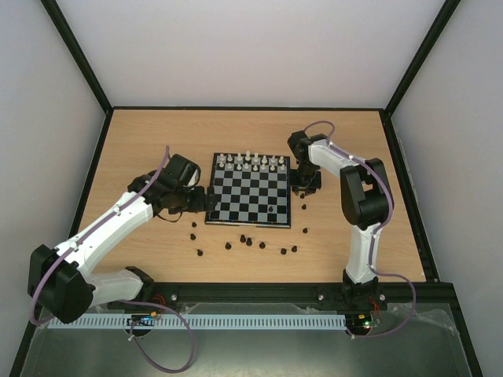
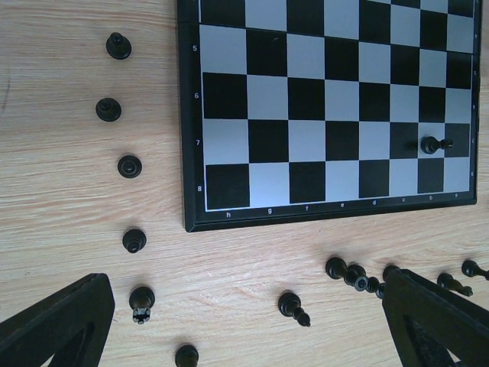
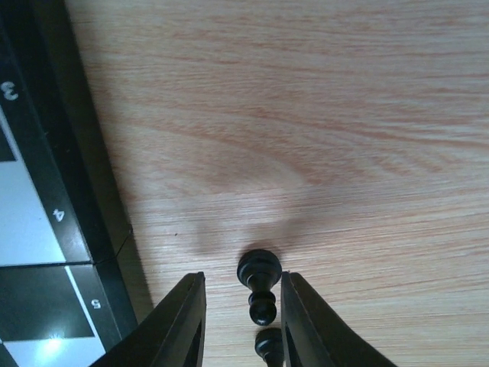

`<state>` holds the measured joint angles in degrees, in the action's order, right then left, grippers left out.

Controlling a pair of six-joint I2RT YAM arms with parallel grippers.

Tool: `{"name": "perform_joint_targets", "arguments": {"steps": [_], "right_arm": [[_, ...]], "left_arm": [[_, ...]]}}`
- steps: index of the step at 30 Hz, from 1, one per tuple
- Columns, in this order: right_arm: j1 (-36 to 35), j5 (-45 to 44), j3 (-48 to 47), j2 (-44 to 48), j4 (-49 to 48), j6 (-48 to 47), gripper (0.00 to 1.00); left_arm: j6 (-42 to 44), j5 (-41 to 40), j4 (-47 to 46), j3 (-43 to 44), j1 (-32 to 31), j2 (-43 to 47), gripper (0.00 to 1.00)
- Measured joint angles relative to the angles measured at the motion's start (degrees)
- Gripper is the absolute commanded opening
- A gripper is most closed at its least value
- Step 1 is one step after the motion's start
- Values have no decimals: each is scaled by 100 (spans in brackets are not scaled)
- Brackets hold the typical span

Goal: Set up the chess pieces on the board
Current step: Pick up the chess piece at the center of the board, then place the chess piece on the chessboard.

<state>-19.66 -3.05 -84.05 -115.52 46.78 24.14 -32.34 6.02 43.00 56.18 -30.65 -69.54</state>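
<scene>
The board [image 1: 250, 191] lies mid-table with white pieces [image 1: 250, 162] lined up on its far rows and one black piece [image 1: 271, 210] near its front right. Several black pieces [image 1: 245, 242] lie scattered on the table in front of it. My left gripper [image 1: 206, 196] is wide open at the board's left edge; in the left wrist view [image 2: 246, 306] a black piece [image 2: 293, 306] lies between its spread fingers. My right gripper [image 1: 302, 188] is open beside the board's right edge; in the right wrist view [image 3: 241, 287] a black pawn [image 3: 258, 277] stands between its fingers, close to the right finger.
In the left wrist view, more black pieces [image 2: 126, 166] stand in a row left of the board's rim [image 2: 187, 153], and others [image 2: 356, 274] lie by the right finger. A second black piece [image 3: 267, 348] sits just below the pawn. The board's edge [image 3: 84, 191] is left of the right gripper.
</scene>
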Motion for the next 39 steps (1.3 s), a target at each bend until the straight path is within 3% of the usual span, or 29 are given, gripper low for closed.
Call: {"name": "perform_joint_targets", "arguments": {"steps": [12,20,26,31,39], "right_arm": [[15,-15,-66,-101,-24,-55,8],[15,7,-48,17,-22,-57,8],[-94,46,236,776,-2,-13,8],[-544,122,476,1340,76,109,8],[-1252,356,634,1362,103,354,8]], "left_arm": [[46,15,-15,0,48,-57,99],[87,61,-28,0,59,-116,99],[90,114,-61,0,66,-173,99],[92,140,-149,0,70,-216,99],[105,144,-177,0,70,-262,99]]}}
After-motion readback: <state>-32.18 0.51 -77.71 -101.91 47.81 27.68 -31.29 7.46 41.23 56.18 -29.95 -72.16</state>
